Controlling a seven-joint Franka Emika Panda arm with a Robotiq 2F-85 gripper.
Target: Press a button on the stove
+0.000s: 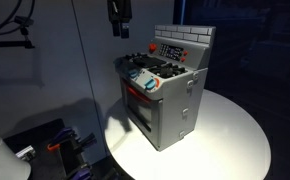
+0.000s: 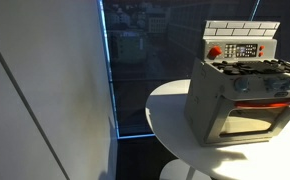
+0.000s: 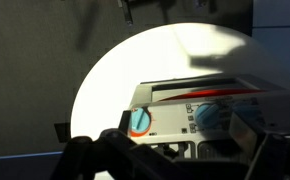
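Observation:
The small grey toy stove (image 1: 167, 95) stands on a round white table (image 1: 230, 135). It has a brick-pattern back panel, black burners and a windowed oven door. It also shows in an exterior view (image 2: 240, 95), where the back panel carries a red round button (image 2: 214, 52) and rows of small buttons (image 2: 247, 50). My gripper (image 1: 118, 30) hangs above and beside the stove's front corner, touching nothing. In the wrist view the stove's front panel (image 3: 180, 115) with three teal knobs (image 3: 140, 120) lies below the gripper (image 3: 180, 150), whose dark fingers stand wide apart and empty.
The table's edge (image 2: 170, 120) lies close beside the stove. Dark glass panels (image 2: 135, 60) stand behind it, and a white wall (image 2: 45, 90) fills one side. Black equipment with an orange part (image 1: 55, 148) sits low beside the table.

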